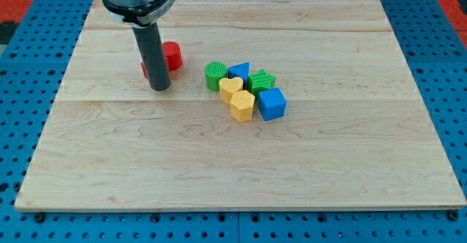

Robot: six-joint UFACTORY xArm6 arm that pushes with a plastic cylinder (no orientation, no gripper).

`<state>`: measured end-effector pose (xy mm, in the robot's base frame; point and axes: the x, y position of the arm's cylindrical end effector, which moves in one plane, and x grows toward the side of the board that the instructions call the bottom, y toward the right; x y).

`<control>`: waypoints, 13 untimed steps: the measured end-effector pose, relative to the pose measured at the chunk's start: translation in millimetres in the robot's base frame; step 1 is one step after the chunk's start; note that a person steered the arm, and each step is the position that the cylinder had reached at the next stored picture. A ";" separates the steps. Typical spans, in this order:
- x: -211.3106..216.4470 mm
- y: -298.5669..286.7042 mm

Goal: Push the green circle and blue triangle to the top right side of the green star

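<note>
The green circle (215, 75) sits at the left end of a tight cluster near the board's middle. The blue triangle (239, 71) lies just to its right, touching it. The green star (262, 80) is right of the triangle. My tip (160, 87) rests on the board to the left of the cluster, well apart from the green circle. The rod hides part of the red blocks behind it.
A yellow heart (230, 88) and a yellow hexagon (243, 105) lie below the circle and triangle. A blue cube (271, 103) sits below the star. A red block (171, 55) and another red piece (144, 70) lie behind the rod. The wooden board (328, 163) has blue pegboard around it.
</note>
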<state>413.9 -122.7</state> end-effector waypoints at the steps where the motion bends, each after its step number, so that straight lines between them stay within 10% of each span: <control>1: -5.4 -5.7; 3: 49.9 15.2; 8: -25.8 199.6; 13: -17.7 40.8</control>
<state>396.2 -81.9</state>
